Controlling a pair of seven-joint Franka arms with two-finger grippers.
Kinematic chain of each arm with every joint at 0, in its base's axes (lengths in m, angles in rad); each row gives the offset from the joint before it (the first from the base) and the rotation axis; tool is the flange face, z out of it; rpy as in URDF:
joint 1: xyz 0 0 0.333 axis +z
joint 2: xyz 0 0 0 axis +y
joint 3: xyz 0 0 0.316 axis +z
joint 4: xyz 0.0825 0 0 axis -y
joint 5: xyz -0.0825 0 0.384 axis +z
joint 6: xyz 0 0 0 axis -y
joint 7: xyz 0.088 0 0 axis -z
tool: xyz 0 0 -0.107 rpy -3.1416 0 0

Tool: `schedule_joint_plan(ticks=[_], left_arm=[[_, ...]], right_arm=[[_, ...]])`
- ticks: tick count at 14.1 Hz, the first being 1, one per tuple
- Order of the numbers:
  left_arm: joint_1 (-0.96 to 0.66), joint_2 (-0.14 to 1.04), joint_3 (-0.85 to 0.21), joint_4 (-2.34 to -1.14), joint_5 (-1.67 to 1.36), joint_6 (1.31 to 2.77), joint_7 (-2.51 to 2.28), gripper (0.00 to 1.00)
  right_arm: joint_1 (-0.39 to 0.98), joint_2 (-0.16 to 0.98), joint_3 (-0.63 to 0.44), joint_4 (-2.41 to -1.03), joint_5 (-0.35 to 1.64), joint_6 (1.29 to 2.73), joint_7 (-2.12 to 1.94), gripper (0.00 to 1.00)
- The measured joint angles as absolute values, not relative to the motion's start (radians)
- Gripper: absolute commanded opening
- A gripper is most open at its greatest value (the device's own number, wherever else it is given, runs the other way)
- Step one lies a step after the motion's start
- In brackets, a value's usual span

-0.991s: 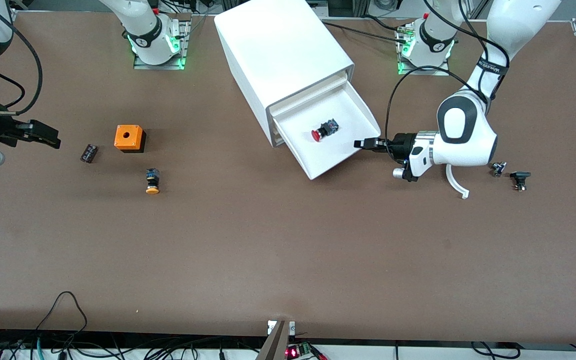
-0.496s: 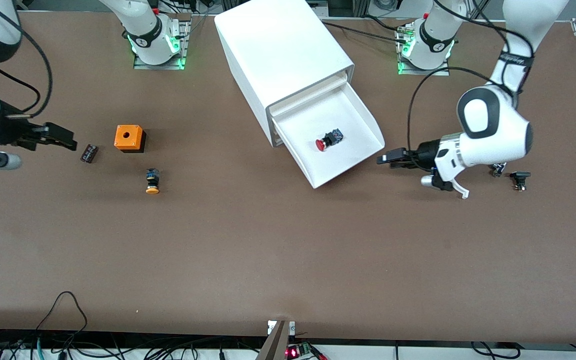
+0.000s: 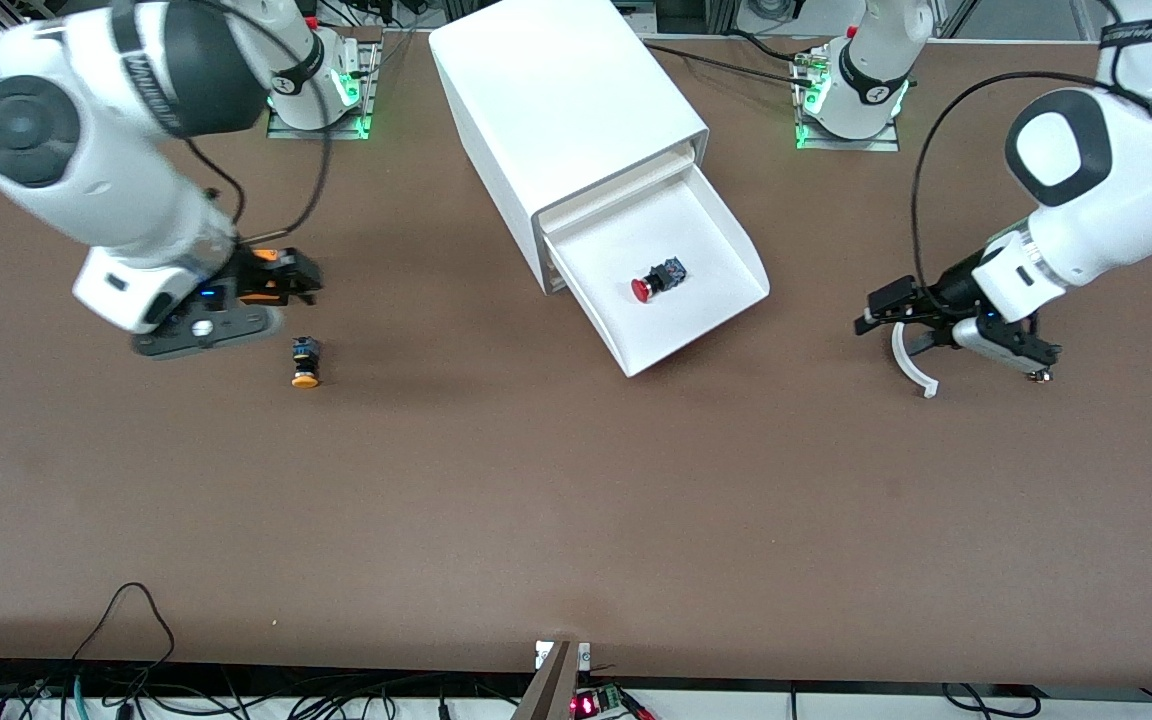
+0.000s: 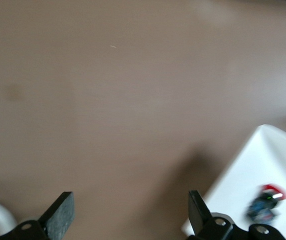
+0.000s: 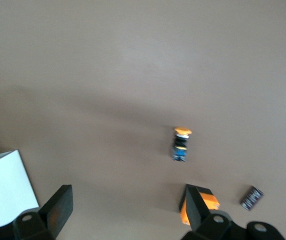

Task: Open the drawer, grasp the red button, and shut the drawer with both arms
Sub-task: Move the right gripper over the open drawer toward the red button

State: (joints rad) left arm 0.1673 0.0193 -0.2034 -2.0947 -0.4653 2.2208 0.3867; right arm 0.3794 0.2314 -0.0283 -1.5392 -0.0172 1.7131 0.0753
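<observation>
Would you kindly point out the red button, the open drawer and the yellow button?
red button [image 3: 641, 290], front view, on its red cap.
drawer [image 3: 711, 215], front view, on its bare floor.
yellow button [image 3: 305, 379], front view, on its yellow cap.

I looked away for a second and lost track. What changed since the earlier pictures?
The left gripper let go of the drawer lip and backed off toward its own end of the table, open. The right gripper swung in over the orange cube. The drawer slid slightly farther out; the button still lies inside.

High front camera overlooks the table [image 3: 576, 480]; blurry wrist cameras seemingly face downward.
</observation>
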Motion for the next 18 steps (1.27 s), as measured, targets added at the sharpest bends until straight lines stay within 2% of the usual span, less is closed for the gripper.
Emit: schedule_joint_plan(ticks=[3, 6, 8, 12, 18], left_arm=[[0.173, -0.034, -0.146, -1.973, -0.277, 2.016, 0.335, 1.00], [0.175, -0.077, -0.121, -1.836, -0.075, 1.798, 0.179, 1.00], [0.168, -0.096, -0.123, -1.802, 0.000, 1.711, 0.048, 1.00], [0.167, -0.105, -0.120, -1.800, 0.030, 1.668, -0.093, 1.00], [0.167, -0.105, -0.103, -1.800, 0.036, 1.666, -0.136, 1.00]], right_arm=[[0.484, 0.243, -0.027, -1.539, 0.006, 1.734, 0.086, 1.00], [0.562, 0.254, -0.026, -1.539, 0.125, 1.746, 0.081, 1.00], [0.615, 0.268, -0.023, -1.536, 0.150, 1.765, 0.057, 1.00], [0.729, 0.324, -0.020, -1.510, 0.151, 1.844, -0.062, 1.00], [0.799, 0.493, 0.006, -1.325, 0.151, 1.945, -0.379, 1.00]])
